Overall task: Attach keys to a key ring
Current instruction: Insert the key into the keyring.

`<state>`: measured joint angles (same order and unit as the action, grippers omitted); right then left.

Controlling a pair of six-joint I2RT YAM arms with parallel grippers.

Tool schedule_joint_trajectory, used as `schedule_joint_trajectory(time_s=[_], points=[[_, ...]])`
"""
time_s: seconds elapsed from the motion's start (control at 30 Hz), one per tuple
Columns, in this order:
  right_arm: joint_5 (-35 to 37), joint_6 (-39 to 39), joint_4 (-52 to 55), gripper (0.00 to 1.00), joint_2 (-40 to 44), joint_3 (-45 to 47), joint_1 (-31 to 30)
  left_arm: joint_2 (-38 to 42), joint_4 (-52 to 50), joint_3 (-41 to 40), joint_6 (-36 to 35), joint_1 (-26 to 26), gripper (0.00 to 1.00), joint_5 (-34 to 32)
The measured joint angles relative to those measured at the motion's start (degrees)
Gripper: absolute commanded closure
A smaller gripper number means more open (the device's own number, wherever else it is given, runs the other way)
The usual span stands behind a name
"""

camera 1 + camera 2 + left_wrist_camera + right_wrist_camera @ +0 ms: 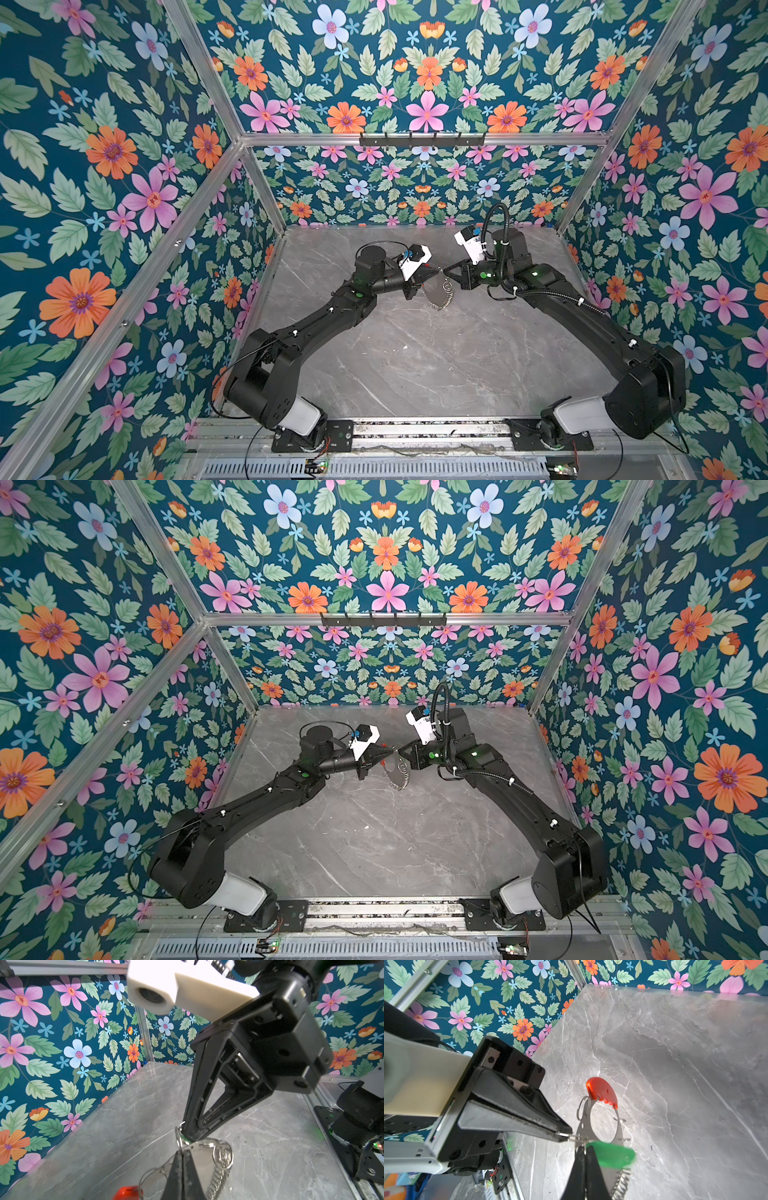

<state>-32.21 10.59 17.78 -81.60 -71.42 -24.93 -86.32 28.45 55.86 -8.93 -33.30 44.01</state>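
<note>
The left gripper (566,1134) is clenched on the rim of the key ring (583,1124). The right gripper (187,1136) pinches the green-headed key (612,1154) against it, in the air above the worktop (415,353), nearer its far edge. Threading looks underway, but whether the key has caught I cannot tell. The grey hoop dangles, carrying its red arc (602,1091) and bunched small silver rings (222,1157).

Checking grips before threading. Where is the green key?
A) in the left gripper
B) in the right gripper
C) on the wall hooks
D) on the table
B: the key sticks out of the shut right gripper in the right wrist view; the left gripper pinches the key ring.
</note>
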Motion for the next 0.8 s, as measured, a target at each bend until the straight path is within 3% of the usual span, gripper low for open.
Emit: schedule_joint_trajectory(time_s=[0.17, 0.23, 0.33, 0.43, 0.8], points=[[-2.6, 1.5, -0.1, 1.00, 0.0, 0.1, 0.2, -1.6, 9.2, -1.8, 6.5, 0.2, 1.00, 0.9], [-2.8, 2.3, -0.1, 0.84, 0.5, 0.5, 0.2, -2.4, 12.6, -2.1, 9.0, 0.2, 1.00, 1.0], [-2.6, 2.7, -0.1, 0.83, 2.1, 1.3, 0.3, -3.1, 17.4, -2.1, 12.0, 0.1, 1.00, 2.2], [-2.1, 3.0, -0.2, 0.74, 4.7, 2.6, 1.1, -3.5, 21.1, -1.8, 13.6, -0.1, 1.00, 2.9], [0.5, 5.3, -1.9, 0.68, 12.1, 6.5, 6.3, -6.8, 25.7, -0.2, 19.7, -0.1, 1.00, 3.1]])
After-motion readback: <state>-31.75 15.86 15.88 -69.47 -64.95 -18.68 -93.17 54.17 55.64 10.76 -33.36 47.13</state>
